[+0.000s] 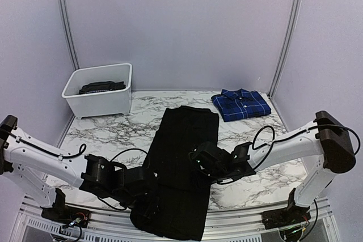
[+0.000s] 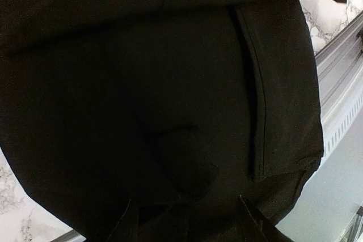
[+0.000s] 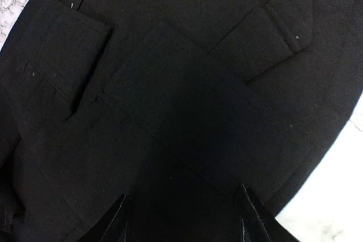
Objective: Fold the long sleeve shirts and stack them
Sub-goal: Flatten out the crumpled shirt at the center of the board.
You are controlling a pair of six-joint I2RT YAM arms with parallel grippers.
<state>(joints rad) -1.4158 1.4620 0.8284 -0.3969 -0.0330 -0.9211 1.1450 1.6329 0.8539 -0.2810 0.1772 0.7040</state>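
A large black long sleeve shirt (image 1: 184, 157) lies lengthwise down the middle of the table, and its near end hangs over the front edge. A dark blue plaid shirt (image 1: 241, 103) lies folded at the back right. My left gripper (image 1: 148, 190) hovers over the black shirt's near left part. In the left wrist view its jaws (image 2: 186, 202) stand apart above a low wrinkle in the black cloth (image 2: 170, 111). My right gripper (image 1: 198, 160) is over the shirt's middle right. There the jaws (image 3: 184, 194) are also apart over flat black cloth (image 3: 187, 94), with nothing pinched.
A white plastic bin (image 1: 99, 92) with a dark item inside stands at the back left. Bare marble table (image 1: 108, 134) shows on both sides of the black shirt. The metal front rail (image 2: 340, 66) runs close beside the left gripper.
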